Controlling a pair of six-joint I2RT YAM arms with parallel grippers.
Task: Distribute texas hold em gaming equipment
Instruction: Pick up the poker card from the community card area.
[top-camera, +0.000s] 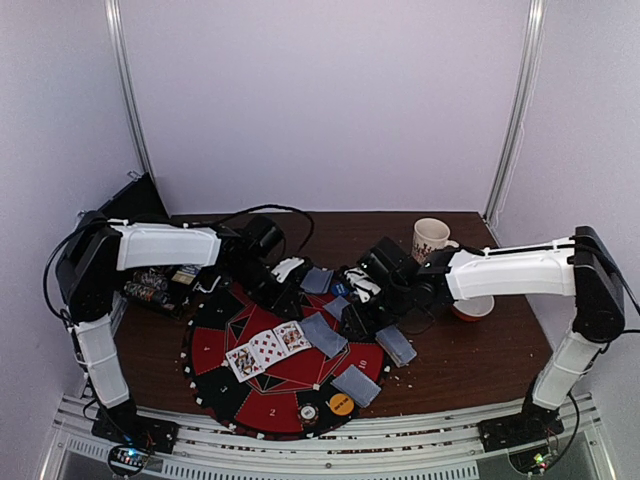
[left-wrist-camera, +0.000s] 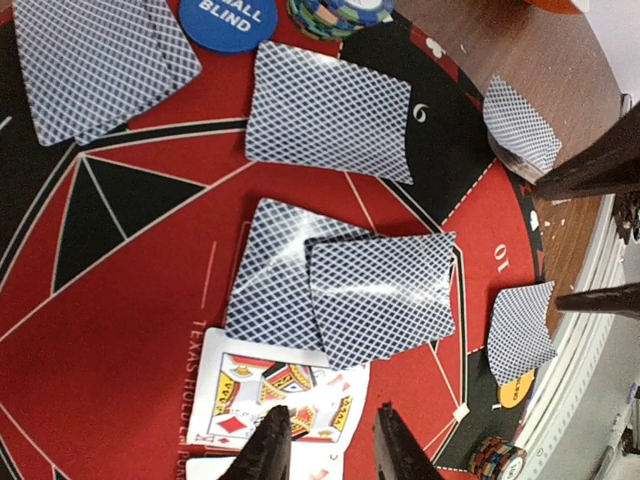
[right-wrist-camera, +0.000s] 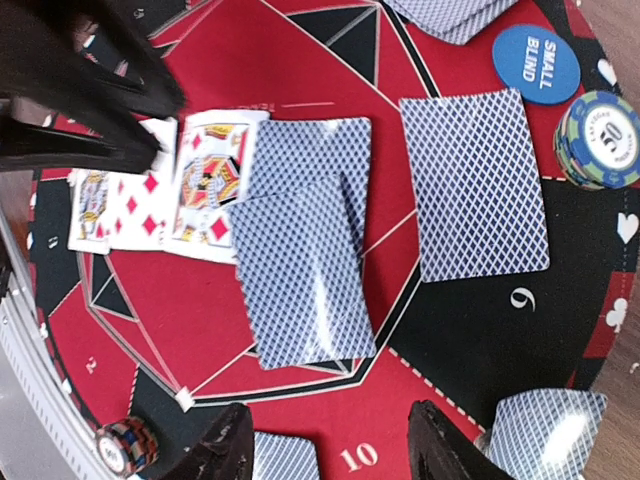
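We hold both pincers, left (left-wrist-camera: 330, 415) and right (right-wrist-camera: 330, 410), open and empty over the mat (top-camera: 215, 345), cards (left-wrist-camera: 380, 295) crowding its middle, chips (right-wrist-camera: 600, 140) by its rim, bare tabletop (top-camera: 470, 360) rightward.

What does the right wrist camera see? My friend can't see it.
On a red-and-black poker mat lie face-down blue-backed cards, face-up cards, a blue Small Blind button and a chip stack. The right gripper hangs open.
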